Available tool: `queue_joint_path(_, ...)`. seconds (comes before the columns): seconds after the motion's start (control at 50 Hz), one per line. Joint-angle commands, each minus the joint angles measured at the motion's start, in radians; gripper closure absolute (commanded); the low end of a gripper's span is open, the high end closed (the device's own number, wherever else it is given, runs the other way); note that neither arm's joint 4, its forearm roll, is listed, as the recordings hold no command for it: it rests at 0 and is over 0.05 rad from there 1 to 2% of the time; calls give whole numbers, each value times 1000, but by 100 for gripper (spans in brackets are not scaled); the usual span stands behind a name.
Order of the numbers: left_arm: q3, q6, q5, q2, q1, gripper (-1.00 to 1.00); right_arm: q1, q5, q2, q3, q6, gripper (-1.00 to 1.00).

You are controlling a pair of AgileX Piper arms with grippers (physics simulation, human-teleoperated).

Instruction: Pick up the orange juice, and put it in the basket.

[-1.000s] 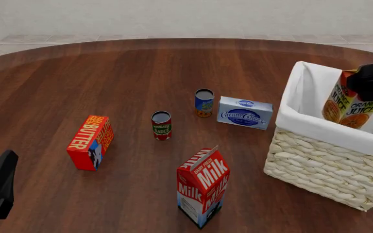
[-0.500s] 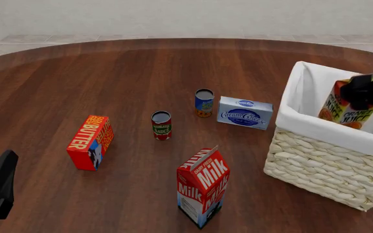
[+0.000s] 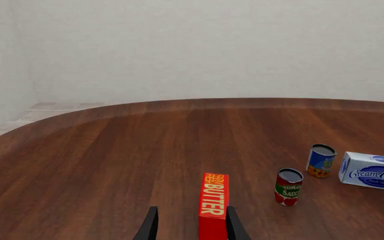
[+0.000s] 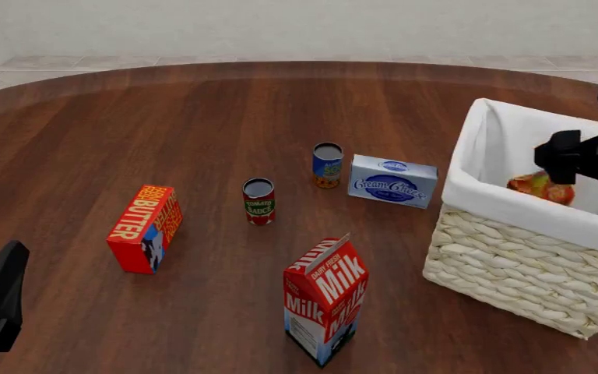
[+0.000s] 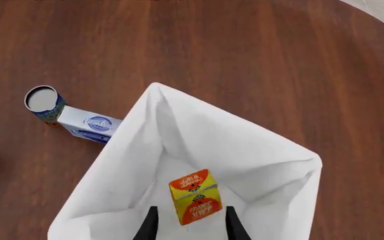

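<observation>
While poised over the basket (image 5: 292,165), right gripper (image 5: 188,227) spread open, holding nothing. Juice (image 5: 195,197) straight below it on the liner floor, labelled side up toward the gripper, long axis near flat. Only its upper part visible (image 4: 540,187) from front. Left gripper (image 3: 188,230) far off by butter (image 3: 213,204), open, empty.

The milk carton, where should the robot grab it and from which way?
Probably around its flat side walls, just below the slanted top, coming down from above. The milk carton stands upright on the table with open space around it, and its ridge is too thin and sloped to pinch firmly.
</observation>
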Motion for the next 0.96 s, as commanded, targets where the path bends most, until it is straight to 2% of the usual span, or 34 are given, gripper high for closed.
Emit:
queue_joint_path(0.02,0,0,0,0,0,-100,0,-11,3,5,8,-100)
queue_joint_path(0.38,0,0,0,0,0,-100,18,37,-22,-44,5,-100)
queue_joint_path(0.56,0,0,0,0,0,-100,49,117,-88,-118,-2,-100)
queue_joint_path(0.96,0,0,0,0,0,-100,122,231,-113,-288,-42,-100)
